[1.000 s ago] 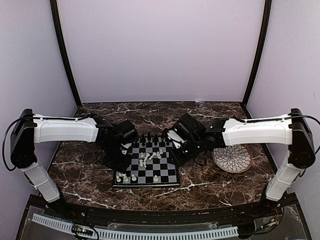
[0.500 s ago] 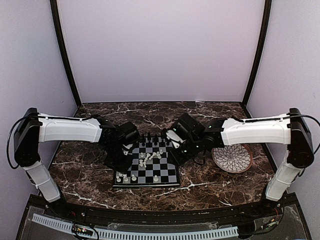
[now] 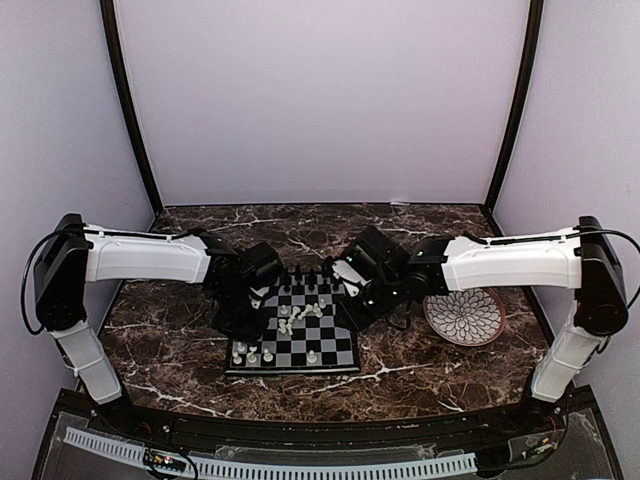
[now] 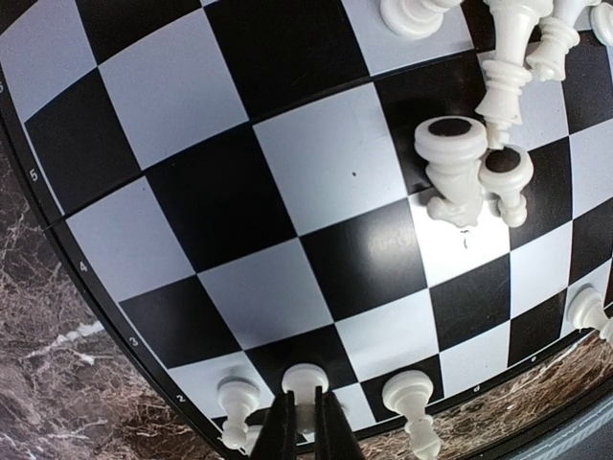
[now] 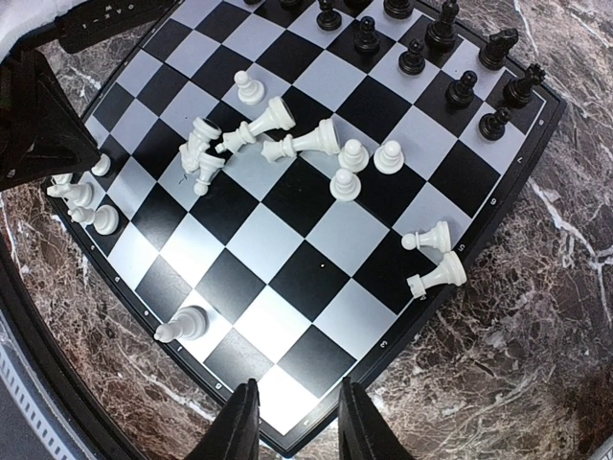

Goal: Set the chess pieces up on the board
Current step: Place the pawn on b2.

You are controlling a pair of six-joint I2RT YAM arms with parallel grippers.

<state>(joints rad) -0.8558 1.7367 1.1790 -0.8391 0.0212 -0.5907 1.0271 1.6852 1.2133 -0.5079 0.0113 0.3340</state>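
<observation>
The board (image 3: pixel 292 371) lies on the marble table between my arms. Black chess pieces (image 3: pixel 310 283) stand along its far edge. White chess pieces (image 3: pixel 297 315) lie tumbled in a heap mid-board, and a few stand at the near left corner (image 3: pixel 252 354). My left gripper (image 4: pixel 306 431) is shut on a white pawn (image 4: pixel 305 381) at the board's edge row, between two other standing white pawns (image 4: pixel 410 395). In the top view it (image 3: pixel 243 318) sits at the board's left side. My right gripper (image 5: pixel 292 422) is open and empty, over the board's right corner (image 5: pixel 316 278).
A round white petal-patterned plate (image 3: pixel 464 316) with a brown rim sits right of the board, under my right arm. Two white pieces (image 5: pixel 436 254) lie on their sides near the board's right edge. A lone white piece (image 5: pixel 182 326) stands near the corner below my right gripper.
My left arm has shifted slightly to the right, closer onto the board's left side. My right arm has barely moved.
</observation>
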